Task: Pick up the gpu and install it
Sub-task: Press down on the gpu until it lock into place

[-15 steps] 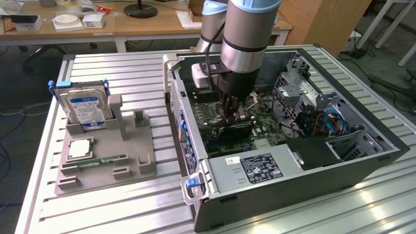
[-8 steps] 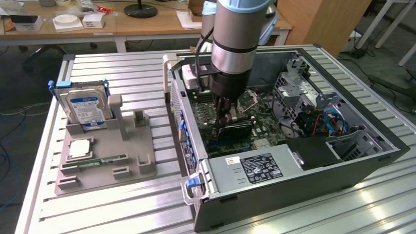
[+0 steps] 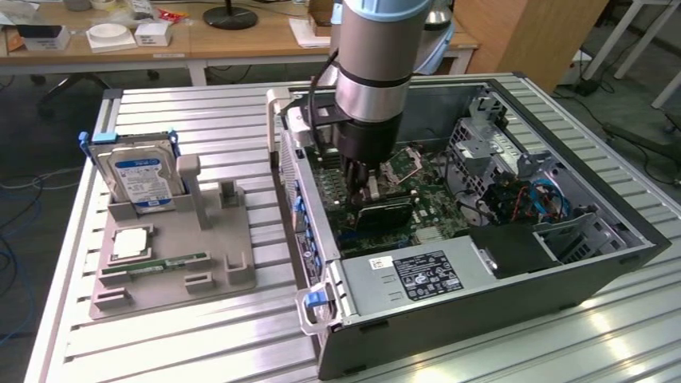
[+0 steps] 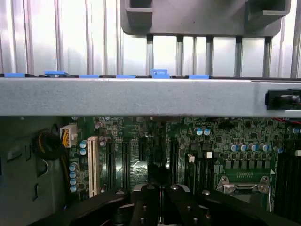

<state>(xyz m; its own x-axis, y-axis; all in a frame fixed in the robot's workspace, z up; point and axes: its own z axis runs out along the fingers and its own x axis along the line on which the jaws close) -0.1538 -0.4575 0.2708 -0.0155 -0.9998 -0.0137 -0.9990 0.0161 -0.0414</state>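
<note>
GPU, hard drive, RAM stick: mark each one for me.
gpu [image 3: 381, 214], exterior view, dark card face below the gripper, inside the case.
hard drive [image 3: 140, 174], exterior view, blue label.
RAM stick [image 3: 168, 262], exterior view, middle of the green strip.

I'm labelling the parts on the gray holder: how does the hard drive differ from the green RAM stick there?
The hard drive is a broad silver block with a blue label; the RAM stick is a narrow green strip. The hard drive stands upright at the holder's far end, while the RAM stick sits low along its near part. Both rest in the gray holder on the slatted table, outside the computer case.
</note>
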